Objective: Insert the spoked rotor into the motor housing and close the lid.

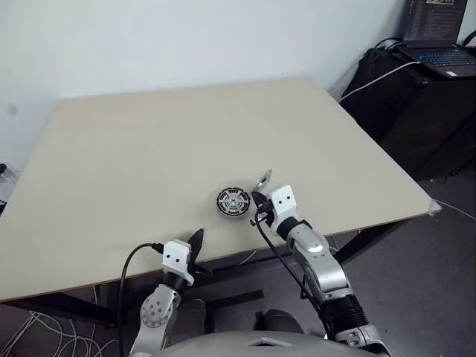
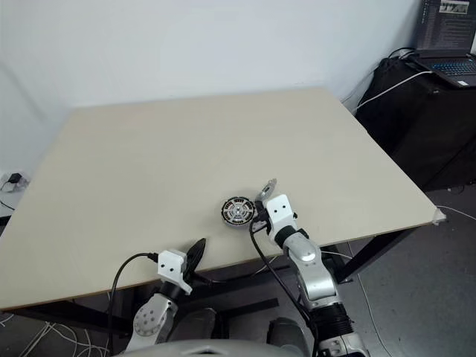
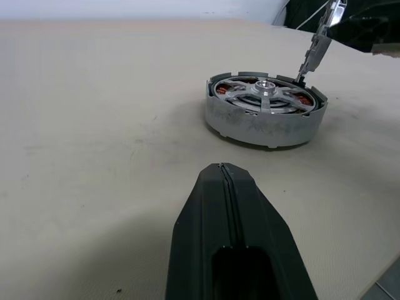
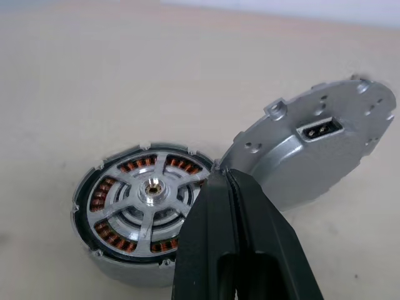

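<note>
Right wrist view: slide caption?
Shut right gripper holds grey round metal lid tilted beside motor housing with silver spoked rotor seated inside.

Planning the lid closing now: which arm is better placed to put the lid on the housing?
Right. The right gripper is shut on the lid, held tilted just beside the housing, whose rotor is already in. The left gripper is shut and empty, back near the table edge.
</note>
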Controlling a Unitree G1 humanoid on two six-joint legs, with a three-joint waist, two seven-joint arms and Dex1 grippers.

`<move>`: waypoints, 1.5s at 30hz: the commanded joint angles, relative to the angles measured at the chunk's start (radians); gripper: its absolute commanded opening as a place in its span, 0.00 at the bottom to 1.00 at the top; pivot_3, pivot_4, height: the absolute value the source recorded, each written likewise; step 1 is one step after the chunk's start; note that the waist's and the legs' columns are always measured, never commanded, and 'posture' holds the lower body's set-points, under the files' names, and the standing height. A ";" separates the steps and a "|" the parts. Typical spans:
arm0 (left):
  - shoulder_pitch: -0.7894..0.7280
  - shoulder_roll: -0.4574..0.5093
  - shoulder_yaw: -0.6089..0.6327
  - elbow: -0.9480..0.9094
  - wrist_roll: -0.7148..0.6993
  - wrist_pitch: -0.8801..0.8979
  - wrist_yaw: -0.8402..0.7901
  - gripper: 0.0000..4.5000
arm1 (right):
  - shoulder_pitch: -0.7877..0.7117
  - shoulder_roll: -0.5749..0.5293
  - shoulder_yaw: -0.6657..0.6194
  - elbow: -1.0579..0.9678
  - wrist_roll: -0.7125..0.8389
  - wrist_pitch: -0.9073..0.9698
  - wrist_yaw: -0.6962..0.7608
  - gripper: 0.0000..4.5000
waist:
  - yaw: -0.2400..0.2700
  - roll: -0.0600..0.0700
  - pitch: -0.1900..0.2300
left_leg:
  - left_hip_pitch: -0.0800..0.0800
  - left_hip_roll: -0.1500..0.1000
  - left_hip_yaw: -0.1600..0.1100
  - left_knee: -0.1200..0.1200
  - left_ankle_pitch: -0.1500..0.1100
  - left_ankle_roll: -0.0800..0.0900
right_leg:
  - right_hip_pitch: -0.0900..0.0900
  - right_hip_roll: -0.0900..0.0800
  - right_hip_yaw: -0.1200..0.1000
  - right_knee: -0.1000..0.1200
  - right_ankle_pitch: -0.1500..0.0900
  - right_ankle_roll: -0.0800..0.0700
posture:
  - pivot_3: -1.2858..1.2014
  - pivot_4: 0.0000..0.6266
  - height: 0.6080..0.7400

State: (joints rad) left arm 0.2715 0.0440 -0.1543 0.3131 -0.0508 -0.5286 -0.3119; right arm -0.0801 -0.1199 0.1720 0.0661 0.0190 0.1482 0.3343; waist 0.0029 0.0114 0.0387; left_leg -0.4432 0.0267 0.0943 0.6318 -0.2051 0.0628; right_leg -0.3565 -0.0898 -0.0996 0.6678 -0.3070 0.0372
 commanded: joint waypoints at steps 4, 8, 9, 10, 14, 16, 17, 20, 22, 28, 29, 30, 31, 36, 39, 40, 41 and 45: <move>-0.007 0.000 0.007 -0.018 -0.011 -0.001 -0.003 0.00 | -0.022 -0.047 0.013 -0.010 -0.059 0.174 -0.020 0.01 | 0.001 0.000 -0.001 | 0.000 0.000 0.001 0.001 0.000 0.000 | 0.000 0.000 0.000 0.000 0.002 -0.002 | 0.52 0.00 1.00; -0.008 0.000 0.013 -0.010 -0.013 -0.001 -0.005 0.00 | -0.002 -0.110 0.049 -0.068 -0.086 0.306 0.021 0.01 | 0.001 0.000 -0.003 | 0.000 0.000 0.002 0.002 0.000 0.001 | 0.000 -0.001 0.001 0.000 0.003 -0.001 | 0.52 0.00 1.00; -0.008 0.000 0.014 -0.009 -0.014 -0.001 -0.006 0.00 | 0.001 -0.112 0.043 -0.080 -0.087 0.328 0.014 0.01 | 0.001 0.000 -0.003 | 0.000 0.000 0.002 0.002 0.000 0.002 | 0.000 -0.002 0.001 0.000 0.004 -0.001 | 0.52 0.00 1.00; -0.008 0.000 0.015 -0.007 -0.015 0.000 -0.007 0.00 | -0.001 -0.116 0.041 -0.084 -0.101 0.352 -0.009 0.01 | 0.000 0.000 -0.004 | 0.000 0.000 0.002 0.003 0.000 0.002 | 0.000 -0.002 0.001 0.000 0.004 -0.001 | 0.52 0.00 1.00; -0.010 -0.001 0.012 -0.001 -0.015 -0.001 -0.010 0.00 | -0.024 -0.099 0.020 -0.058 -0.153 0.360 -0.114 0.01 | 0.001 0.000 -0.007 | 0.000 0.000 0.002 0.004 0.000 0.002 | 0.000 -0.002 0.001 0.000 0.004 0.000 | 0.52 0.00 1.00; -0.010 -0.002 0.010 -0.001 -0.013 -0.001 -0.009 0.00 | -0.035 -0.088 0.014 -0.031 -0.171 0.332 -0.160 0.01 | 0.001 0.001 -0.007 | 0.000 0.000 0.002 0.005 0.000 0.002 | 0.000 -0.002 0.001 0.000 0.005 0.001 | 0.52 0.00 1.00; -0.010 -0.003 0.009 -0.001 -0.012 -0.001 -0.009 0.00 | -0.042 -0.084 0.013 -0.013 -0.180 0.318 -0.181 0.01 | 0.000 0.001 -0.007 | 0.000 0.000 0.002 0.005 0.000 0.003 | 0.000 -0.002 0.001 0.000 0.005 0.001 | 0.52 0.00 1.00; -0.011 -0.004 0.009 0.000 -0.009 -0.001 -0.008 0.00 | -0.068 -0.071 0.005 0.060 -0.205 0.270 -0.245 0.01 | -0.002 0.000 -0.007 | -0.001 0.000 0.002 0.007 0.000 0.003 | 0.000 -0.002 0.002 0.000 0.005 0.002 | 0.52 0.00 1.00; -0.011 -0.003 0.009 0.001 -0.008 0.000 -0.007 0.00 | -0.084 -0.062 0.000 0.101 -0.212 0.238 -0.273 0.01 | -0.004 0.000 -0.007 | -0.001 0.000 0.003 0.007 0.000 0.004 | 0.000 -0.002 0.002 0.001 0.006 0.002 | 0.52 0.00 1.00; -0.015 -0.003 0.010 0.007 -0.010 0.001 -0.010 0.00 | -0.135 -0.026 -0.003 0.210 -0.222 0.117 -0.337 0.01 | -0.015 0.001 -0.007 | -0.001 0.000 0.005 0.011 -0.001 0.006 | -0.001 -0.001 0.003 0.005 0.006 0.003 | 0.52 0.00 1.00; -0.016 -0.003 0.009 0.009 -0.010 0.001 -0.010 0.00 | -0.142 -0.020 0.000 0.226 -0.225 0.090 -0.347 0.01 | -0.015 0.001 -0.007 | -0.001 0.000 0.006 0.012 -0.001 0.006 | -0.001 -0.001 0.003 0.007 0.006 0.002 | 0.52 0.00 1.00; -0.016 -0.004 0.008 0.010 -0.010 0.001 -0.011 0.00 | -0.148 -0.016 0.003 0.240 -0.229 0.060 -0.356 0.01 | -0.015 0.001 -0.007 | -0.001 0.000 0.006 0.013 -0.001 0.006 | -0.001 -0.001 0.003 0.008 0.006 0.002 | 0.52 0.00 1.00; -0.016 -0.005 0.008 0.011 -0.010 0.001 -0.011 0.00 | -0.152 -0.014 0.006 0.252 -0.234 0.031 -0.367 0.01 | -0.015 0.001 -0.007 | -0.001 0.000 0.006 0.014 -0.001 0.006 | -0.002 -0.001 0.003 0.009 0.006 0.002 | 0.52 0.00 1.00; -0.019 -0.008 0.008 0.017 -0.011 -0.002 -0.010 0.00 | -0.174 -0.006 0.007 0.301 -0.229 -0.043 -0.356 0.01 | -0.016 0.001 -0.008 | 0.000 0.001 0.007 0.015 -0.001 0.007 | -0.002 -0.002 0.004 0.010 0.006 0.002 | 0.52 0.00 1.00; -0.021 -0.008 0.009 0.020 -0.011 -0.004 -0.010 0.00 | -0.186 -0.004 0.012 0.318 -0.229 -0.053 -0.338 0.01 | -0.016 0.001 -0.008 | 0.000 0.001 0.008 0.015 0.000 0.008 | -0.002 -0.002 0.005 0.010 0.006 0.002 | 0.52 0.00 1.00; -0.021 -0.007 0.009 0.020 -0.011 -0.005 -0.010 0.00 | -0.191 -0.003 0.015 0.323 -0.230 -0.059 -0.334 0.01 | -0.016 0.001 -0.008 | 0.000 0.001 0.008 0.015 0.000 0.008 | -0.002 -0.002 0.005 0.010 0.006 0.002 | 0.52 0.00 1.00; -0.022 -0.007 0.009 0.021 -0.010 -0.005 -0.010 0.00 | -0.197 -0.002 0.016 0.329 -0.230 -0.065 -0.329 0.01 | -0.016 0.001 -0.008 | 0.000 0.001 0.008 0.015 0.000 0.008 | -0.002 -0.002 0.005 0.010 0.006 0.002 | 0.52 0.00 1.00; -0.025 -0.007 0.008 0.020 -0.008 -0.005 -0.010 0.00 | -0.237 0.012 0.002 0.397 -0.203 -0.144 -0.309 0.01 | -0.017 0.001 -0.008 | 0.000 0.001 0.008 0.015 0.000 0.008 | -0.002 -0.002 0.006 0.010 0.007 0.002 | 0.52 0.00 1.00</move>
State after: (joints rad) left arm 0.2594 0.0406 -0.1464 0.3469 -0.0595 -0.5264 -0.3230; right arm -0.2834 -0.1139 0.1863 0.4604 -0.1971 0.0553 0.0208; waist -0.0137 0.0126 0.0309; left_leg -0.4432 0.0276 0.1028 0.6470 -0.2050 0.0708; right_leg -0.3587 -0.0916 -0.0941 0.6781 -0.3002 0.0389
